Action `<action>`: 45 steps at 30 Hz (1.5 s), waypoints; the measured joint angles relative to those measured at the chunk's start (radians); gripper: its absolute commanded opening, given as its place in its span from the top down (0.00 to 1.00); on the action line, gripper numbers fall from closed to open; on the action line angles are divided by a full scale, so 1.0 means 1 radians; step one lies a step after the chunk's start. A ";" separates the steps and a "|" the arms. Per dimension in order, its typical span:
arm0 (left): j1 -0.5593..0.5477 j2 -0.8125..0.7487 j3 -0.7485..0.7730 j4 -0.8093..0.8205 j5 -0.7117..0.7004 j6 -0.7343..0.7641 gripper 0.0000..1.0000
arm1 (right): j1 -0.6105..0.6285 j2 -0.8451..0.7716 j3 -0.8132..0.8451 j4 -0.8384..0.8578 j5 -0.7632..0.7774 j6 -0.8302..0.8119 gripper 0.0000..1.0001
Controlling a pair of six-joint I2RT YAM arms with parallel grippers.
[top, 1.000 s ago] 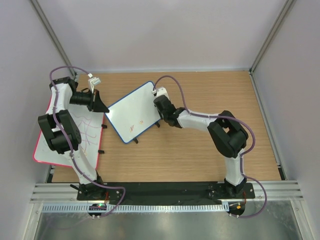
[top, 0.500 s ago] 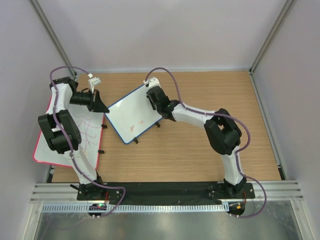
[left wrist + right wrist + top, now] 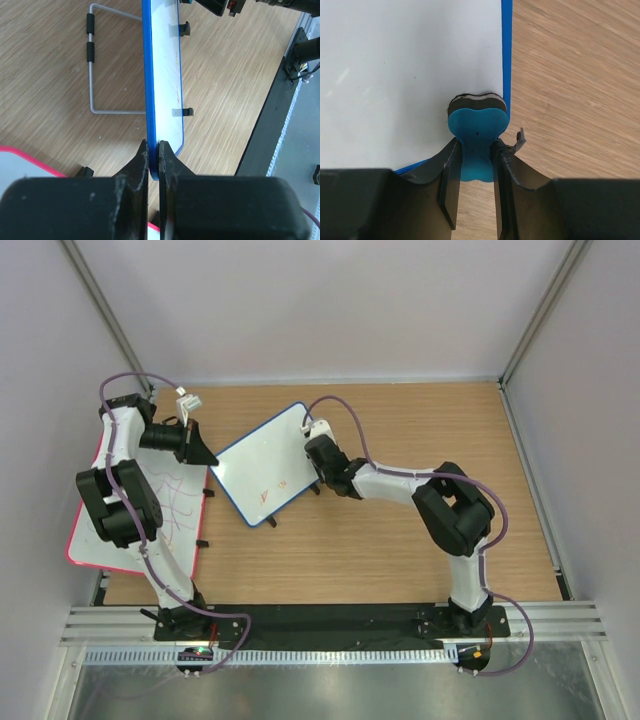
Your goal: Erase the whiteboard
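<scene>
Since half a second ago, the right gripper (image 3: 314, 440) has stayed near the right edge of the whiteboard (image 3: 262, 465). From above, we see the whiteboard tilted on the table (image 3: 400, 540). The left gripper (image 3: 204, 454) is at the whiteboard's left corner, and a few red marks (image 3: 275, 487) sit on the half nearer the arms. A pink-framed board (image 3: 150, 515) lies left of the whiteboard.

On the left wrist camera, the left gripper (image 3: 152, 147) is pinched tight on the whiteboard's (image 3: 165, 75) blue frame. A wire stand (image 3: 90, 60) lies on the table behind the whiteboard.

On the right wrist camera, the right gripper (image 3: 476, 150) clamps a blue eraser (image 3: 477, 125). Its dark felt sits against the whiteboard (image 3: 410, 75), just inside the blue frame near a corner. It seems to be touching, though we cannot be sure.
</scene>
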 measured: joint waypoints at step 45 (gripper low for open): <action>-0.008 0.000 0.000 0.016 0.011 0.021 1.00 | 0.244 0.038 -0.017 0.247 0.017 0.027 0.99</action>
